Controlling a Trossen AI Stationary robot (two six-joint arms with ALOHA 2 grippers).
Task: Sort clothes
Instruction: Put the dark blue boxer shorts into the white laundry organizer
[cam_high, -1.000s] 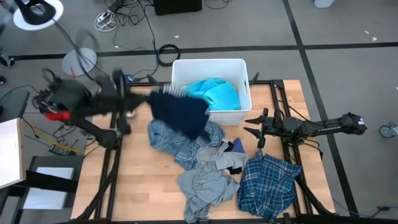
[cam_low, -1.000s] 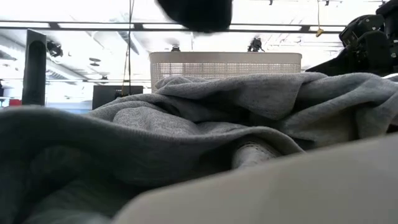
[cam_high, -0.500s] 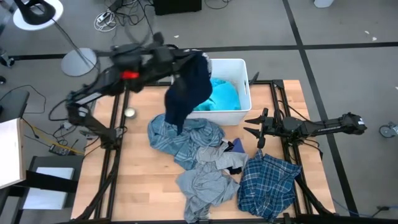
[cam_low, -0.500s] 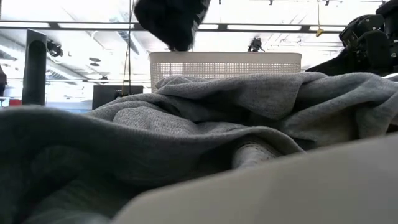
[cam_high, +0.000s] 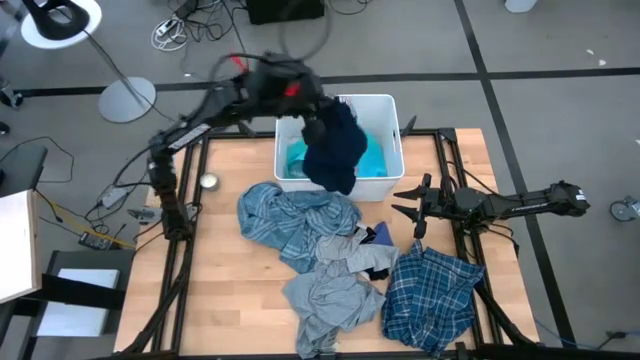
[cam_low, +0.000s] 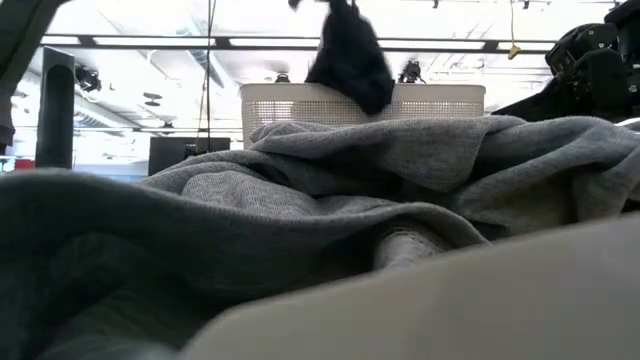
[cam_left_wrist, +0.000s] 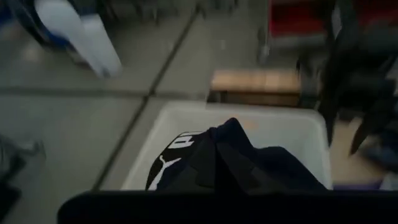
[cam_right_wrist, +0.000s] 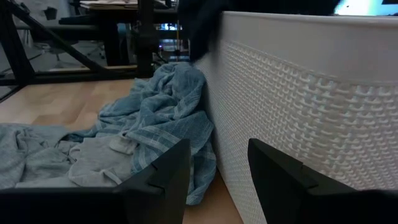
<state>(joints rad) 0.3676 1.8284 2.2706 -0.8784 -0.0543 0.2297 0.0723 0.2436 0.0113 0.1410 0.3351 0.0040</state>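
My left gripper is above the white bin at the table's far edge, shut on the dark navy garment. The garment also shows in the low view and the left wrist view, with a white logo. The turquoise garment lies in the bin. A light blue plaid shirt, a grey garment and a dark plaid shirt lie on the table. My right gripper is open and empty beside the bin's right near corner. My left gripper holds the navy garment by a bunched upper part from above; the cloth hides the fingers. The garment hangs slack below the gripper, lifted clear of the pile, over the bin's near half. I cannot tell whether its lower end touches the bin.
The bin's perforated wall stands close in front of my right gripper. A small round metal thing lies near the table's left edge. Bare wood shows at the left and near left. The grey garment fills the low view's foreground.
My left gripper has swung from the table's left side toward the far edge and to the right, ending over the bin. The navy garment has gone with it, from hanging above the pile to hanging over the bin.
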